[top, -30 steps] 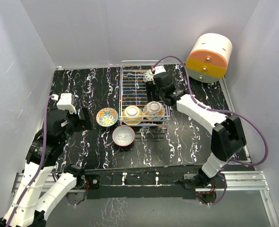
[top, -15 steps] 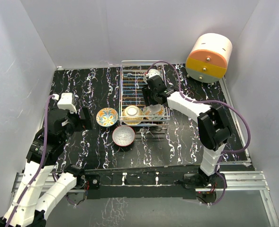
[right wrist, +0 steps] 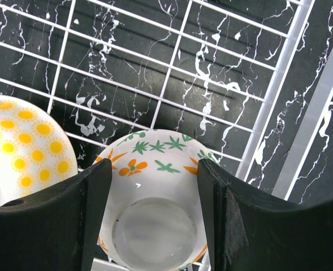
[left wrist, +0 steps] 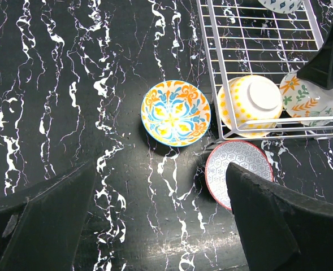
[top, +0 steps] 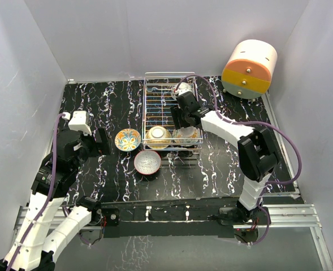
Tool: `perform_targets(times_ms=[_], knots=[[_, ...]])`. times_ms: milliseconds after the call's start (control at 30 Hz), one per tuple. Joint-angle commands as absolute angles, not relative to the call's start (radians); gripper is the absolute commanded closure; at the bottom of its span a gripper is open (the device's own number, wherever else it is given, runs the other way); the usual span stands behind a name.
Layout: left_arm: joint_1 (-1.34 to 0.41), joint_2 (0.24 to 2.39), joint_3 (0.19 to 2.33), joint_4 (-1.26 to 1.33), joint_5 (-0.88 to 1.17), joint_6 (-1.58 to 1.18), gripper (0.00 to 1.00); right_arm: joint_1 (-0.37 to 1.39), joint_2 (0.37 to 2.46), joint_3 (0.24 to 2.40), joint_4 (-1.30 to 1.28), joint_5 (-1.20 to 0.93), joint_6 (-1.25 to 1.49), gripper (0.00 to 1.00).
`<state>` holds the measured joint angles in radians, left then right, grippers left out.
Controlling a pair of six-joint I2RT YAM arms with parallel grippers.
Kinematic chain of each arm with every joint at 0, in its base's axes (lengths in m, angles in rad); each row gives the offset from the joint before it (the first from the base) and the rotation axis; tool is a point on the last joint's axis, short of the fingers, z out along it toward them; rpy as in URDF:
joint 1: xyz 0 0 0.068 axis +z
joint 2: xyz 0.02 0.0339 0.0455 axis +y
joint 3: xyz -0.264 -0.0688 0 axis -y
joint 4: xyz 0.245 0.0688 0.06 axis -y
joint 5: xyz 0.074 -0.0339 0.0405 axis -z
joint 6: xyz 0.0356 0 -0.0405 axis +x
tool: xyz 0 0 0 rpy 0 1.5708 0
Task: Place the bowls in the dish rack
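Right tool [right wrist: 154,180] shifted over inverted floral bowl [right wrist: 154,240], foot up.

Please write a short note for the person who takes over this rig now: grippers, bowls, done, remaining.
Left gripper: jaws open, empty, above the table.
Right gripper: jaws open, astride the upturned floral bowl in the dish rack; apparently no grip.
Done: three bowls in the rack: floral bowl, yellow-dotted bowl beside it, a third bowl at the far end.
Left: yellow-and-blue bowl and red-rimmed bowl, upright on the table by the rack.
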<state>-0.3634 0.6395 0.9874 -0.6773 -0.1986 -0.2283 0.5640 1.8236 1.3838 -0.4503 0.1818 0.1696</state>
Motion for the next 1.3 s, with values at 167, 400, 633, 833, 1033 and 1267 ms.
perform_targets(times_ms=[167,400,633,833,1033,1267], knots=[[-0.367,0.630,0.994,-0.670,-0.196,-0.235,0.03,0.569,1.723,1.335,-0.454,0.146,0.173,0.36],[-0.367,0.626,0.998,-0.679,-0.201,-0.235,0.03,0.569,1.707,1.355,-0.434,0.146,0.172,0.36],[-0.367,0.626,0.997,-0.677,-0.207,-0.235,0.03,0.570,1.676,1.447,-0.419,0.183,0.147,0.00],[-0.367,0.630,1.005,-0.677,-0.216,-0.244,0.03,0.610,1.592,1.472,-0.407,0.189,0.120,0.00],[-0.367,0.639,1.034,-0.682,-0.267,-0.278,0.03,0.817,1.487,1.427,-0.469,0.179,0.085,0.00],[-0.367,0.581,1.092,-0.651,-0.434,-0.309,0.03,1.022,1.316,1.218,-0.425,0.115,0.154,0.00]])
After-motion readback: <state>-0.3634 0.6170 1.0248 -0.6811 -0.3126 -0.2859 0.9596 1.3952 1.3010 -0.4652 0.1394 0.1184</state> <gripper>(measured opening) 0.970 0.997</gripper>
